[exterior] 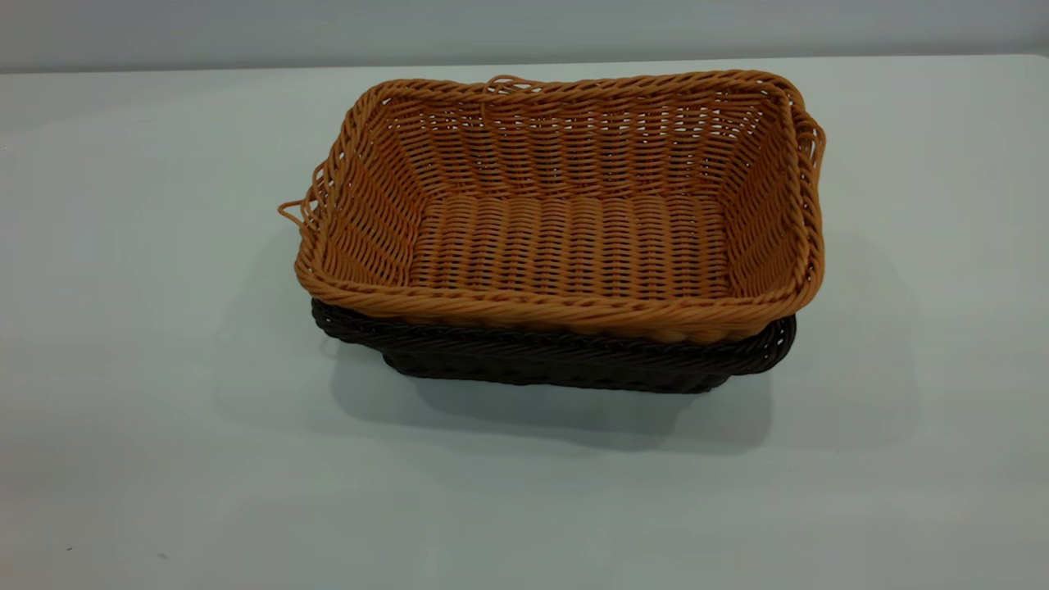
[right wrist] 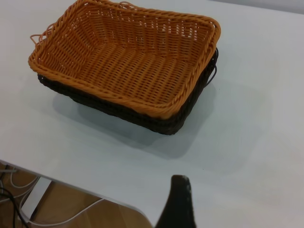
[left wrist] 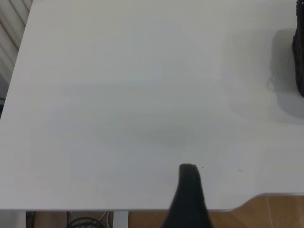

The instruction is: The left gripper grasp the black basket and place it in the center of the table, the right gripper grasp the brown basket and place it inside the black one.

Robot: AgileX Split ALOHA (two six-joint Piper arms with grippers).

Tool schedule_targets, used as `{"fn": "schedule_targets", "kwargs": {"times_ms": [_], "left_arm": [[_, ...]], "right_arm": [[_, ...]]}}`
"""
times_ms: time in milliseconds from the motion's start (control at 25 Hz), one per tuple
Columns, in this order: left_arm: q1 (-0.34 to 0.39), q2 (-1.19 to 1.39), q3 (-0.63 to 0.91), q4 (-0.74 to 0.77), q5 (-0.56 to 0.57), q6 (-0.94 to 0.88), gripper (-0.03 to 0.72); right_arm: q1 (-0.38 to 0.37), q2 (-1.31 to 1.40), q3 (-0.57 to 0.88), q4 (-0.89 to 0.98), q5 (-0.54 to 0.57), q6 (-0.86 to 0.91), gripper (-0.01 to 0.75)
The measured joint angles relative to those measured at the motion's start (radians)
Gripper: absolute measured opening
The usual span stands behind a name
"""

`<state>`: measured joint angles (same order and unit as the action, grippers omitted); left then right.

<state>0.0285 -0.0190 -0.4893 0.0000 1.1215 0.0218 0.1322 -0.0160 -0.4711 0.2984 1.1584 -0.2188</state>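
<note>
The brown basket [exterior: 574, 238] sits nested inside the black basket [exterior: 557, 360] in the middle of the table [exterior: 147, 328]. Only the black rim and lower wall show beneath it. The right wrist view has the same stack, brown basket [right wrist: 128, 61] in black basket [right wrist: 156, 121], well away from my right gripper [right wrist: 214, 202]. That gripper is open and holds nothing, and only one finger [right wrist: 179, 199] shows. My left gripper [left wrist: 235, 190] is also open and empty over the table's edge, with one finger [left wrist: 190, 190] visible. A sliver of the black basket [left wrist: 299, 61] shows far off. Neither gripper appears in the exterior view.
Bare tabletop [left wrist: 118, 95] surrounds the baskets on all sides. The table's edge [right wrist: 95, 194] runs close to both grippers, with wooden floor and cables [right wrist: 14, 185] below it.
</note>
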Motion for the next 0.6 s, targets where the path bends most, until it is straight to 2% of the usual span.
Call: {"fn": "schedule_targets", "kwargs": {"times_ms": [200,480,600], "left_arm": [[0.000,0.000,0.000,0.000,0.000,0.000,0.544],[0.000,0.000,0.000,0.000,0.000,0.000,0.544],[0.000,0.000,0.000,0.000,0.000,0.000,0.544]], "right_arm": [[-0.014,0.000,0.000,-0.001,0.000,0.000,0.575],[-0.139,0.000,0.000,-0.141,-0.007,0.108,0.572],[-0.149,0.000,0.000,-0.200,-0.009,0.180,0.569]]}}
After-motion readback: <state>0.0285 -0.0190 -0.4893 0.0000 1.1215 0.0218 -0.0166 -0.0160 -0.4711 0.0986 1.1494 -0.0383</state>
